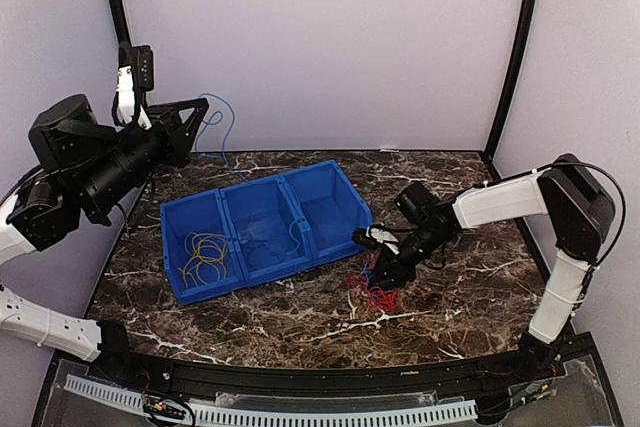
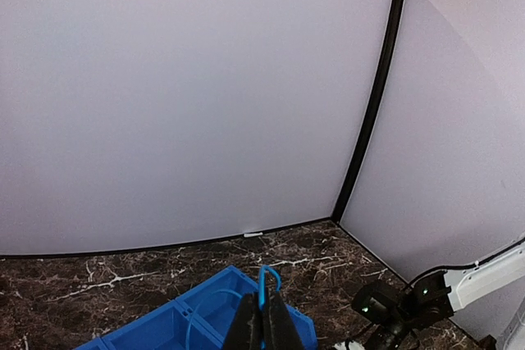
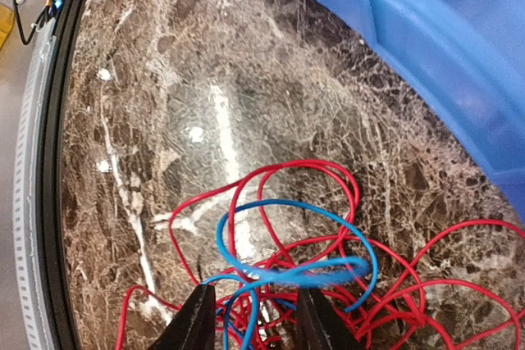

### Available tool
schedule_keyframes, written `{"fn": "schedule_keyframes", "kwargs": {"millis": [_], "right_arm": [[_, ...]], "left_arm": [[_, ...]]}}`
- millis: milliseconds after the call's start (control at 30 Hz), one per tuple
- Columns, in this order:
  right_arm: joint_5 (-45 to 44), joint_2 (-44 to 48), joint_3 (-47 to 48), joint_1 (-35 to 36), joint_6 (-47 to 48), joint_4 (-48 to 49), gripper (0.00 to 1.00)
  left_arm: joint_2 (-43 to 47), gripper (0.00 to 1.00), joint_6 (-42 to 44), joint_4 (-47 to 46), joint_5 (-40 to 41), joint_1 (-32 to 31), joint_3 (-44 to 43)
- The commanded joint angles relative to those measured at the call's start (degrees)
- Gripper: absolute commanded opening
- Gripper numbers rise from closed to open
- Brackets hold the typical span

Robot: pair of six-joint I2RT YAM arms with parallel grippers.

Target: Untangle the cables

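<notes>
**Blue cable lifted at 10 o'clock; red bunch lying at 4 o'clock**

The left gripper (image 2: 262, 301) is clenching a thin blue cable (image 2: 267, 278), holding it in the air at 10 o'clock above the marble table (image 1: 300, 322). The wire is arching in a narrow loop over the shut fingertips.

The yellow-tan cable (image 1: 205, 252) is lying coiled in the 9 o'clock compartment of the blue bin (image 1: 262, 187).

The red cable (image 3: 316, 171) is sprawling in loose overlapping loops on the table at 4 o'clock, just beside the bin.

The right gripper (image 3: 255, 293) is hovering over it, jaws parted and released. Between the fingers, blue loops (image 3: 303, 272) are crossing the red strands, partly blurred. Cannot tell whether these belong to the lifted cable.
</notes>
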State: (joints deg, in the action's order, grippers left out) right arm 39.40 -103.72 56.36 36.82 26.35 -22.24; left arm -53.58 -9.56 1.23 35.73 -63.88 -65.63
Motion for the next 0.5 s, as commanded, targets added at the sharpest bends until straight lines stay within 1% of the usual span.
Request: {"fn": "schedule_keyframes", "kwargs": {"millis": [0,33,100,267,367,467], "right_arm": [[-0.7,7.5,2.0,0.0,2.6,-3.3,0.38],[-1.2,9.1,2.0,-0.1,3.0,-3.7,0.39],[-2.6,13.1,1.6,-0.7,4.2,-4.3,0.45],[-8.4,21.1,2.0,-2.6,6.1,-7.1,0.57],[-9.1,24.4,1.9,-4.7,5.3,-7.9,0.59],[-7.2,28.2,-0.3,-7.8,3.5,-5.7,0.61]], "left_arm": [[-2.3,0.00,1.9,4.6,3.2,-0.1,-3.6],[-2.7,0.00,2.5,4.5,3.7,0.1,-3.7],[-4.0,0.00,3.3,4.0,4.4,0.7,-3.9],[-7.4,0.00,2.8,5.8,2.2,4.4,-5.3],[-9.1,0.00,-0.7,9.1,0.2,9.6,-6.7],[-10.4,0.00,-2.4,10.4,-4.8,13.1,-6.6]]}}
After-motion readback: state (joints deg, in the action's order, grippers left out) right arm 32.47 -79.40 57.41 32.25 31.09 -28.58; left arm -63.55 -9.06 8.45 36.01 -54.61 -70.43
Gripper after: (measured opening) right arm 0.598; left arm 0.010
